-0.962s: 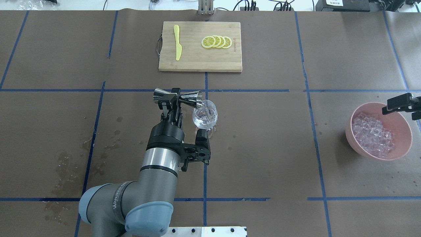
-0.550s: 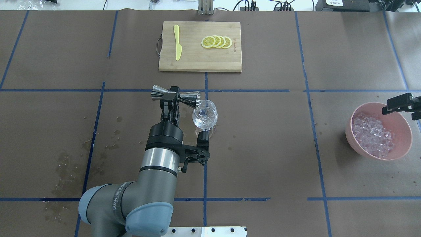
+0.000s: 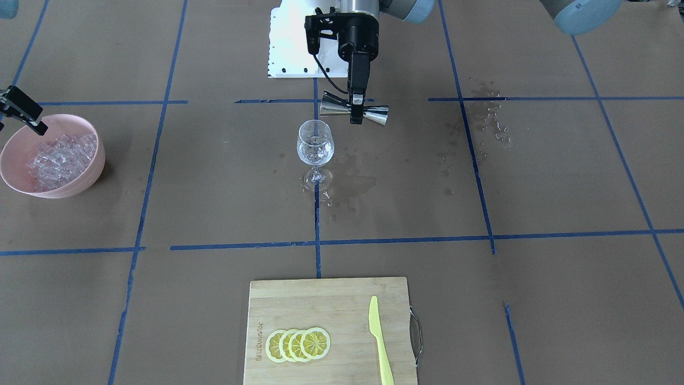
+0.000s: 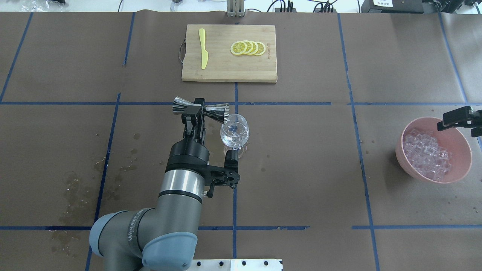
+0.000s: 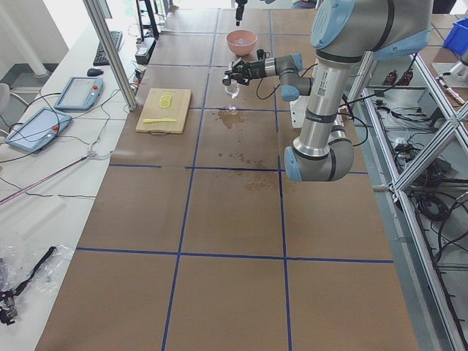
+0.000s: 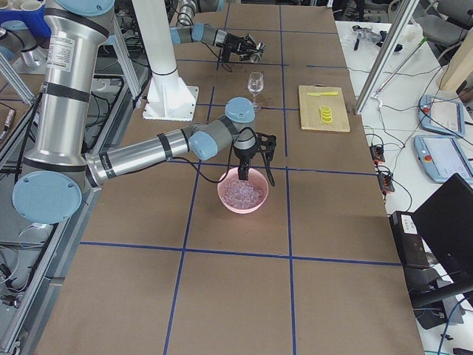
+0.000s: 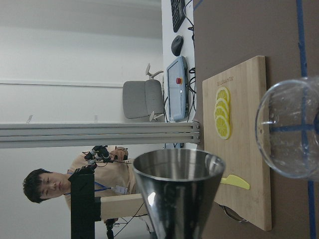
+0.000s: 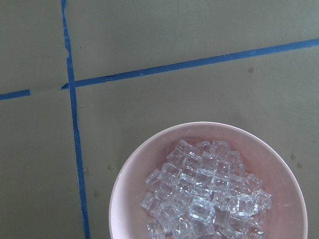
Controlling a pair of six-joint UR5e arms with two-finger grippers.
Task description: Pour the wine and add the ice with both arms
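My left gripper [image 4: 196,111] is shut on the waist of a steel double-cone jigger [image 4: 201,108], which it holds lying level just left of the stemmed glass's rim [image 4: 234,131]. The glass [image 3: 315,147] stands upright mid-table with a little clear wine in its bowl. In the left wrist view the jigger's mouth [image 7: 177,167] sits beside the glass [image 7: 291,132]. My right gripper [image 4: 460,121] hangs open over the pink bowl [image 4: 465,162], with nothing between its fingers. The bowl holds the ice [image 8: 204,196], a heap of clear cubes.
A bamboo cutting board [image 4: 226,71] at the far side carries lemon slices [image 4: 247,48] and a yellow knife [image 4: 203,49]. Wet patches [image 4: 75,188] mark the brown paper on my left, and more lie around the glass's foot [image 3: 352,184]. A person [image 7: 75,181] sits beyond the table.
The left gripper still holds the jigger level beside the glass. The right arm has not moved.
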